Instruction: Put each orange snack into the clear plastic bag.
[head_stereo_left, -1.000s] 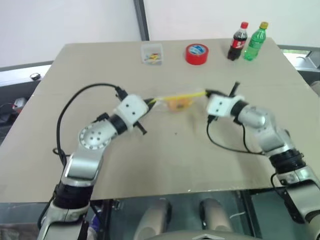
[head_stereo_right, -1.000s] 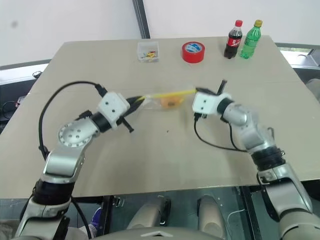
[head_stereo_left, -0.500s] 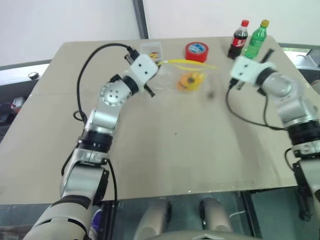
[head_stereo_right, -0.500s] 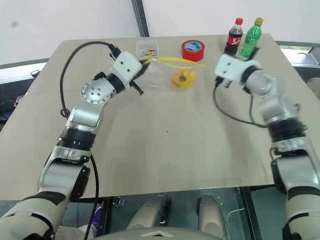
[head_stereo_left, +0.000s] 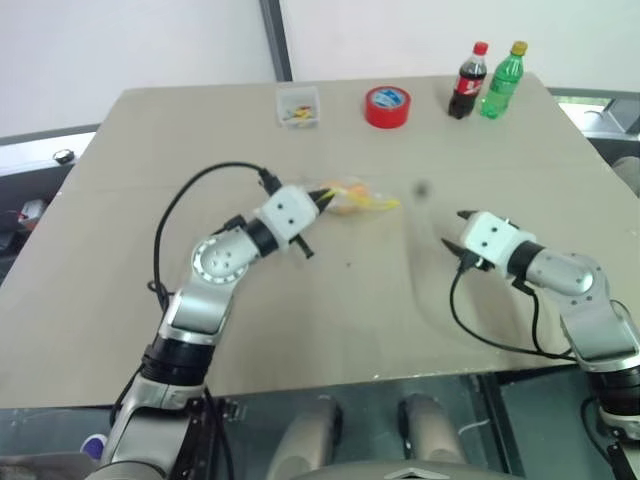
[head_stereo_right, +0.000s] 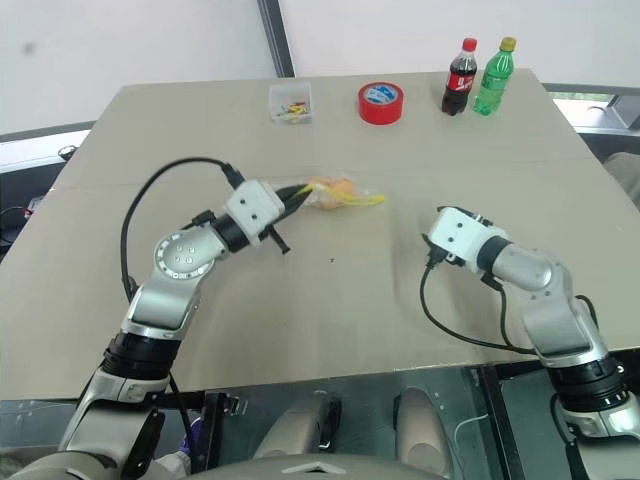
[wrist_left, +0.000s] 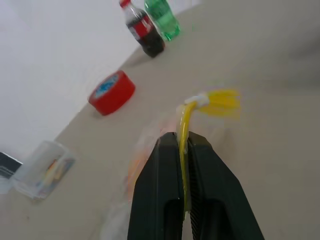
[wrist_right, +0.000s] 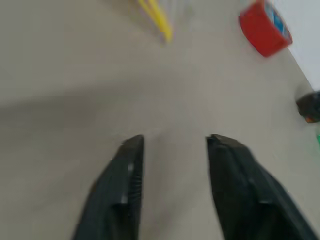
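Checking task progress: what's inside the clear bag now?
Orange shows through the bag, held by its yellow strip in the left gripper. How many snacks that is cannot be told; wrinkled plastic hides the rest.

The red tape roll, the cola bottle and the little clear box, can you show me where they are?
red tape roll (head_stereo_left: 387, 106), left eye view, on its top face.
cola bottle (head_stereo_left: 466, 82), left eye view, on its dark body.
small clear box (head_stereo_right: 288, 104), right eye view, on its middle.
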